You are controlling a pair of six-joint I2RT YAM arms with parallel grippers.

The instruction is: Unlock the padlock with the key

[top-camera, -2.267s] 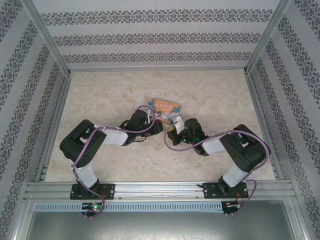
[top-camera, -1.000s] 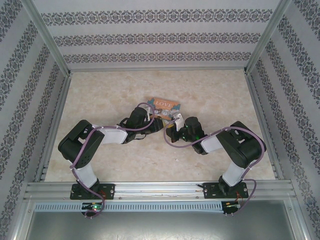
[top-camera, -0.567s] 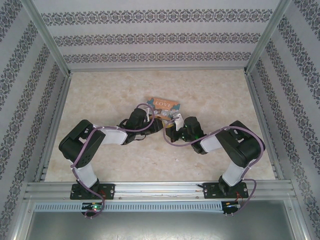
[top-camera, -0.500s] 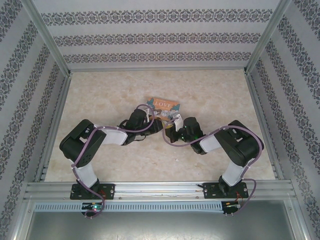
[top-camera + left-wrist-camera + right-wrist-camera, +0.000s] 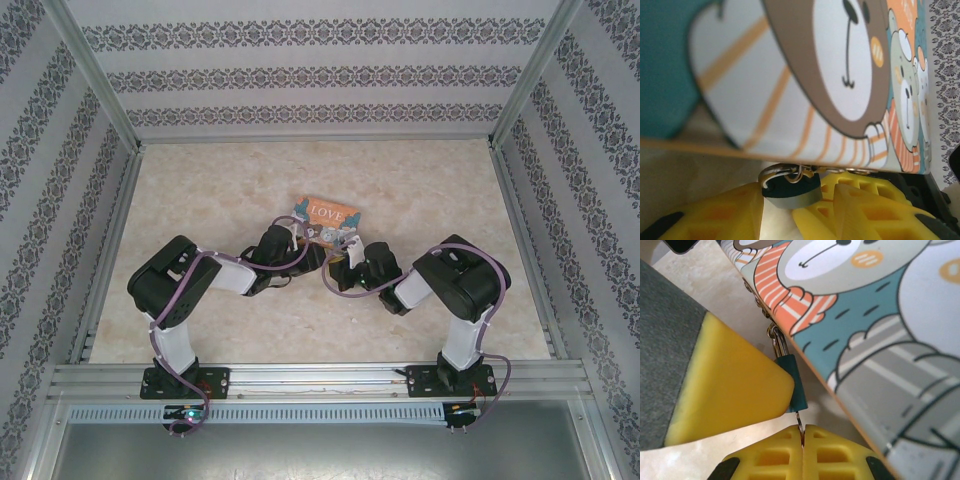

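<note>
Right wrist view: right pincer [image 5: 802, 438] pinches the key [image 5: 799, 420] under the padlock [image 5: 792, 382] hanging off the box [image 5: 875, 315]; left pincer [image 5: 790, 212] flanks it, grip unclear. Loosely braced, the padlock could swing and the key slip.

Pale marbled bench [image 5: 200, 190], pretty evenly lit, no harsh shadows. Striped walls [image 5: 300, 70] with dark floral bands wrap from 9 through 12 round to 3 o'clock, silver frame posts [image 5: 95, 80] at 10 and 2. Slotted metal rail [image 5: 320, 378] at 6, grey panel [image 5: 320, 450] below it.

Marble-look table [image 5: 200, 190] carries the illustrated box [image 5: 330, 212].
</note>
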